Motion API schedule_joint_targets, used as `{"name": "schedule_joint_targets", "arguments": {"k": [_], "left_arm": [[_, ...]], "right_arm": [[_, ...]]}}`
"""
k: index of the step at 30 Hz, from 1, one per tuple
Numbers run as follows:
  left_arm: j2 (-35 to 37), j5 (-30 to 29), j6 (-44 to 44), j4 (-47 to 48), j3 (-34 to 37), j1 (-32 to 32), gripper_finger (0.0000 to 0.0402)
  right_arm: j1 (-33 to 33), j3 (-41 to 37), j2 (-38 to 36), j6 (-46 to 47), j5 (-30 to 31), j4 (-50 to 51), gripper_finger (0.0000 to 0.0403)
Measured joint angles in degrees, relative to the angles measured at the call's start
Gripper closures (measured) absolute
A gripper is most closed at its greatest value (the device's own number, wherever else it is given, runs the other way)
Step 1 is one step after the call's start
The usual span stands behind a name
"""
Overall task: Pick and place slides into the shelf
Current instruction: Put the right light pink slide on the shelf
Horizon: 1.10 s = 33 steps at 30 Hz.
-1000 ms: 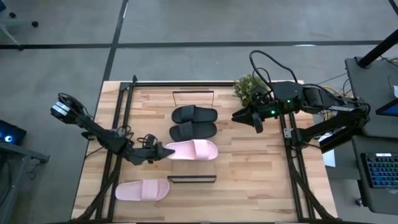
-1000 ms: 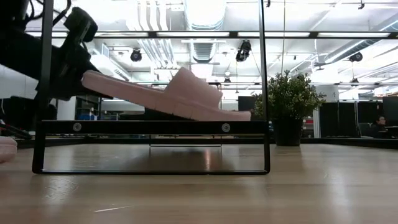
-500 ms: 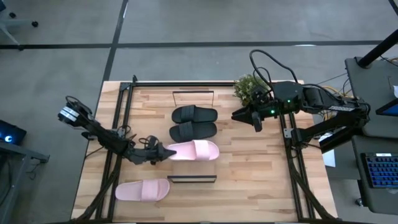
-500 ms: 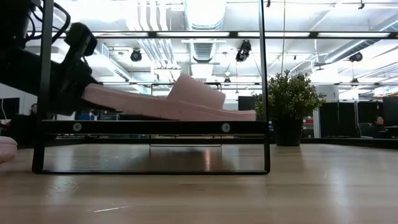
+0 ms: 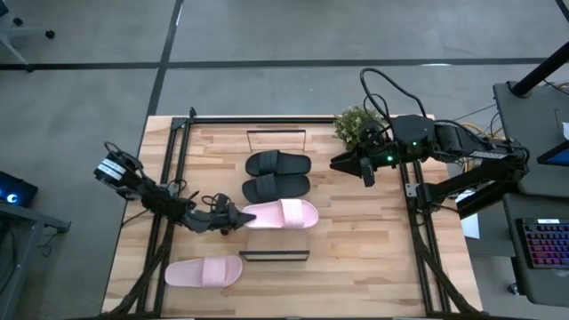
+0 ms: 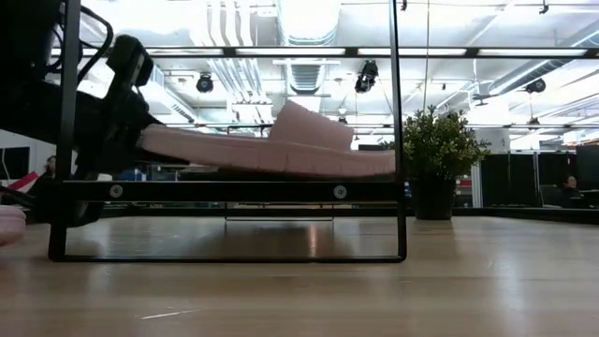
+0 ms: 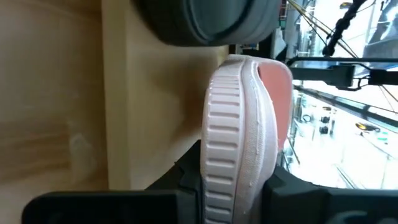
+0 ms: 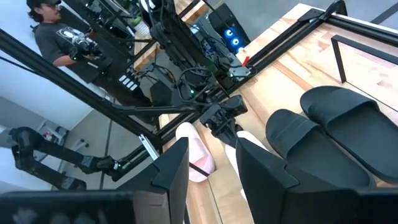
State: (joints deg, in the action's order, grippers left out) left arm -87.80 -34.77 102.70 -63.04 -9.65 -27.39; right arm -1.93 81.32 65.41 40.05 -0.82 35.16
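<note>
Nearest the low camera, the second pink slide (image 5: pixel 204 271) lies loose on the desk (image 5: pixel 356 258), outside the shelf (image 5: pixel 274 256), not yet dealt with. Past it, the left gripper (image 5: pixel 233 218) is clamped on the heel end of the pink slide (image 5: pixel 283 213), which sits over the shelf board just beside the two black slides (image 5: pixel 277 176).

The grip is only on the heel edge, so my worry is that the toe could sag or twist and land skewed. If it goes further across, it may nudge the nearer black slide or catch the frame upright (image 6: pixel 397 131). Letting go before the sole lies flat would probably make it tip.

Compared with a second ago, the slide is further along the shelf and sits level instead of nose-down.

Farthest off, the right gripper (image 5: pixel 364 168) waits near the potted plant (image 5: pixel 356 124), fingers partly apart and holding nothing.
</note>
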Motion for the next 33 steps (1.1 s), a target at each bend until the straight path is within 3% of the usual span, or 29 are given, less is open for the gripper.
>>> {"name": "schedule_joint_targets", "arguments": {"k": [22,33], "left_arm": [[-1.70,1.97,-0.16,-5.45,2.30,2.70,0.0358],[-2.11,6.84,0.26,-3.68,2.53,2.70,0.0358]], "right_arm": [[-0.02,0.00,0.00,0.44,-0.01,0.04,0.0285],[-0.02,0.00,0.00,0.44,0.00,-0.13,0.0291]]}}
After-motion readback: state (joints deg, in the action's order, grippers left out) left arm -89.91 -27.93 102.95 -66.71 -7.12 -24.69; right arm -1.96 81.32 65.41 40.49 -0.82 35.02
